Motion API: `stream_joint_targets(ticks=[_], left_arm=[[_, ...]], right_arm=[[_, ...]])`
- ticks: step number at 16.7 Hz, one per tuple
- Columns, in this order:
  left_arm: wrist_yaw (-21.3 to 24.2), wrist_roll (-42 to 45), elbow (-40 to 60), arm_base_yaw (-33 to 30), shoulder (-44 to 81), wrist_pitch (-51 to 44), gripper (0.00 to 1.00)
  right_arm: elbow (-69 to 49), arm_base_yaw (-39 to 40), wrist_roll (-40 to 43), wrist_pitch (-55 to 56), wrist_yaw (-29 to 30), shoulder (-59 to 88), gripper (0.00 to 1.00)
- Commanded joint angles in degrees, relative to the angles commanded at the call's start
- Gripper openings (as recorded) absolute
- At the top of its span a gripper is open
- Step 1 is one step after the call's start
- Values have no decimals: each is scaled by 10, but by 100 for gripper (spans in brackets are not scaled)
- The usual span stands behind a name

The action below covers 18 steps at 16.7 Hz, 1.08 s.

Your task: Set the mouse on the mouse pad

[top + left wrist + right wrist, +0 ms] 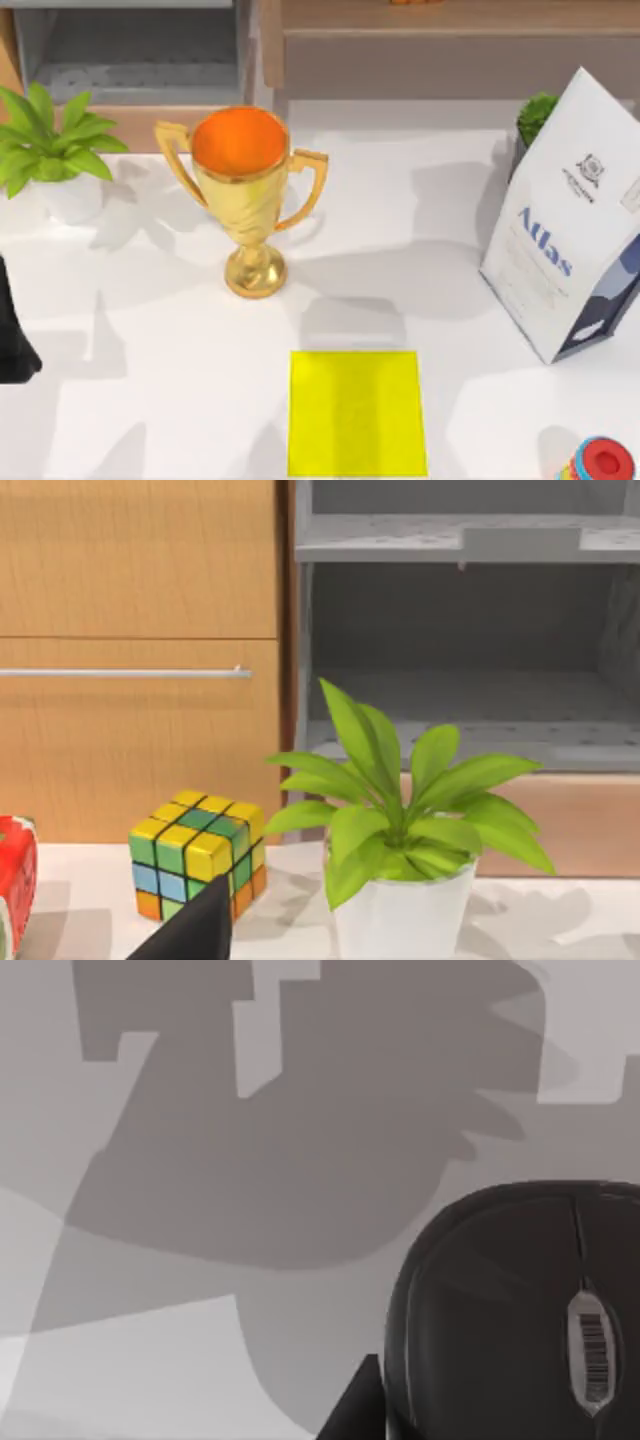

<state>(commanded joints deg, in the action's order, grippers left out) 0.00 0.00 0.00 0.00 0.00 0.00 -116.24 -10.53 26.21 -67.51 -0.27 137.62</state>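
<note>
While the mouse pad [357,412] lies bare near the front edge of the table, right of centre-front and below the gold trophy [245,195], the mouse [520,1310] rests on the white tabletop close under the right arm's wrist camera. It is a black mouse, top side up, with its scroll wheel [590,1350] facing the camera. Where it lies on the table with respect to the pad cannot be fixed from these views.

The governing relation is as follows. A dark tip of the right gripper [352,1410] sits just beside one long flank of the mouse; contact or a slight gap cannot be distinguished. The long axis of the mouse follows the seam between its buttons, which runs through the wheel, and the tip stands alongside that axis rather than at either end. A grasp across the narrow width therefore appears the likely approach (this is a judgement, not an observation). Whether the right gripper is spread or closed cannot be told.

The right arm is judged the nearer one by far. The left arm [15,335] is parked at the table's left edge, its wrist camera facing a potted plant [400,880] and a colour cube [200,855]; the left gripper [190,935] is likewise of undetermined opening.

The mouse is not yet on the pad.
</note>
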Motion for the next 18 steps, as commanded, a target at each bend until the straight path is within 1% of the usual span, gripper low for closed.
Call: stream_joint_targets(ticks=[3, 5, 7, 12, 15, 18], left_arm=[[0, 0, 0, 0, 0, 0, 100], [0, 0, 0, 0, 0, 0, 100], [0, 0, 0, 0, 0, 0, 100], [0, 0, 0, 0, 0, 0, 100], [0, 0, 0, 0, 0, 0, 100], [0, 0, 0, 0, 0, 0, 100]], right_arm=[[-78, 1, 2, -92, 0, -7, 0], [-115, 1, 2, -130, 0, -13, 0], [-128, 1, 1, -144, 0, -16, 0], [-128, 8, -5, -137, 0, -20, 0], [-131, 60, -57, -95, -4, -62, 0], [-124, 155, -155, -40, -18, -127, 0]])
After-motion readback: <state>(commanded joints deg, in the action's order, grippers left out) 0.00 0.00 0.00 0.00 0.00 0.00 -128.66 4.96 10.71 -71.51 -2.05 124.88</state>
